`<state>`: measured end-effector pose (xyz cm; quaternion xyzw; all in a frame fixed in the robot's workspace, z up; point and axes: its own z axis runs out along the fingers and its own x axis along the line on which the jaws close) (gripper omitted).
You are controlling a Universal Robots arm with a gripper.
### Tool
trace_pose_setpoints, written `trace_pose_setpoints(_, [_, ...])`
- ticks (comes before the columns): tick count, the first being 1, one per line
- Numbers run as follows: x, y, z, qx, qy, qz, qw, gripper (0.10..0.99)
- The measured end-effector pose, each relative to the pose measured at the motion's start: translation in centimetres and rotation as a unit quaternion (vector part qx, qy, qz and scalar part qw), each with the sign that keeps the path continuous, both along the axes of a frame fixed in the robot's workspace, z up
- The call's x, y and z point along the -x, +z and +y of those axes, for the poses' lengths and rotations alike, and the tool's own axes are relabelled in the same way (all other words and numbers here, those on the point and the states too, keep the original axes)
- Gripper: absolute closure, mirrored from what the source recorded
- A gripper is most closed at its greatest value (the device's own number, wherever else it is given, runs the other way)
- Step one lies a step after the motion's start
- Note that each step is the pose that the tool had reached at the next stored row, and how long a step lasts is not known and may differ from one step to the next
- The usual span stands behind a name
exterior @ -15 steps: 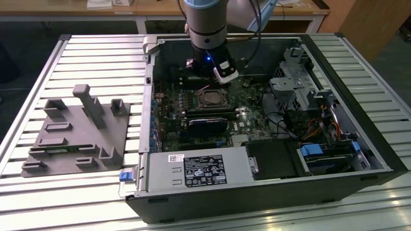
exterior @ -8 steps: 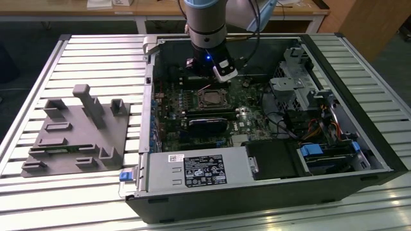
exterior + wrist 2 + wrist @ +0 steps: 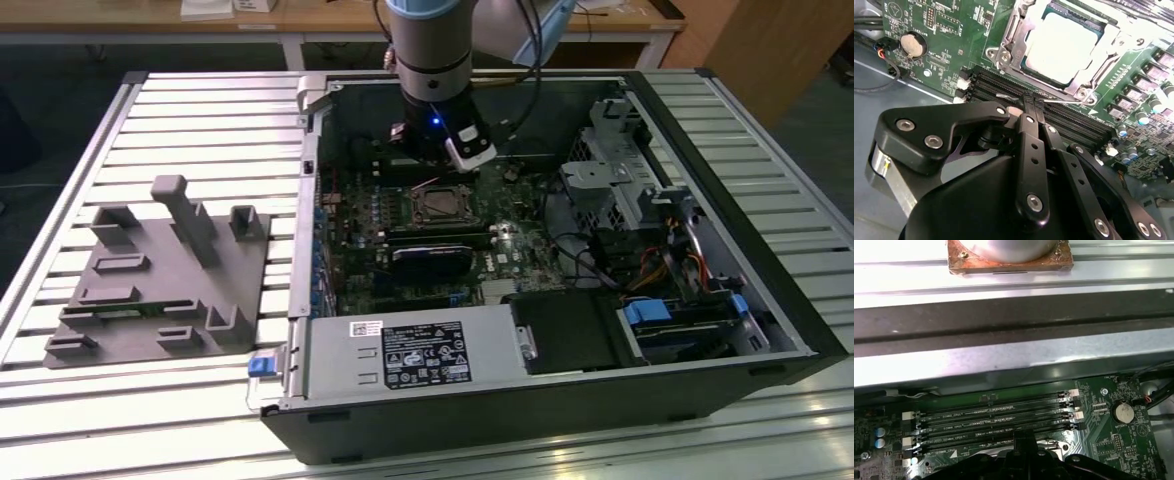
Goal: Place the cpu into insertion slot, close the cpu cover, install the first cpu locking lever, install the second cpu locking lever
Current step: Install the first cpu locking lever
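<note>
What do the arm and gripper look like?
The arm is a silver-grey tube with a light-blue joint cap, a black cable alongside and a blue light near the wrist. The gripper is a black linkage with silver screw heads.

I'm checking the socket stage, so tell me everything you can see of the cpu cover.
The cpu cover is a thin silvery metal frame with a square window and screws at its corners. It lies flat on the green board around the cpu, whose pale metal top shows through the window. Just off its edge, the tool, tips together, meets a thin wire lever.
</note>
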<state>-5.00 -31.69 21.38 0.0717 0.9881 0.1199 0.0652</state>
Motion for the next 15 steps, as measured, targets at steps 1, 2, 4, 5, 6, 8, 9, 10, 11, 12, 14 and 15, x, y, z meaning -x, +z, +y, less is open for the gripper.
trace_pose_setpoints(1, [-0.02,-0.02,0.0,0.001,-0.001,0.0,1.0,0.98])
trace_pose_setpoints(2, [-0.02,-0.02,0.0,0.0011,-0.001,0.0,1.0,0.98])
trace_pose_setpoints(4, [-0.02,-0.02,0.0,0.0012,-0.001,0.0,1.0,0.98])
trace_pose_setpoints(5, [-0.02,-0.02,0.0,0.0013,-0.001,0.0,1.0,0.98])
trace_pose_setpoints(6, [-0.03,-0.04,0.0,0.0013,-0.002,0.0,1.0,0.98])
trace_pose_setpoints(8, [-0.03,-0.15,0.0,0.0012,-0.013,-0.0001,0.9999,0.98])
trace_pose_setpoints(9, [-0.02,-0.23,0.0,0.0013,-0.021,0.0,0.9998,0.98])
trace_pose_setpoints(10, [-0.02,-0.31,0.0,0.0012,-0.027,0.0,0.9996,0.98])
trace_pose_setpoints(11, [-0.02,-0.39,0.0,0.0011,-0.035,0.0,0.9994,0.98])
trace_pose_setpoints(12, [-0.02,-0.44,0.0,0.0012,-0.043,0.0,0.9991,0.98])
trace_pose_setpoints(14, [-0.02,-0.5,0.09,0.0013,-0.051,0.0,0.9987,0.98])
trace_pose_setpoints(15, [-0.02,-0.52,0.18,0.0015,-0.053,0.0,0.9986,0.98])
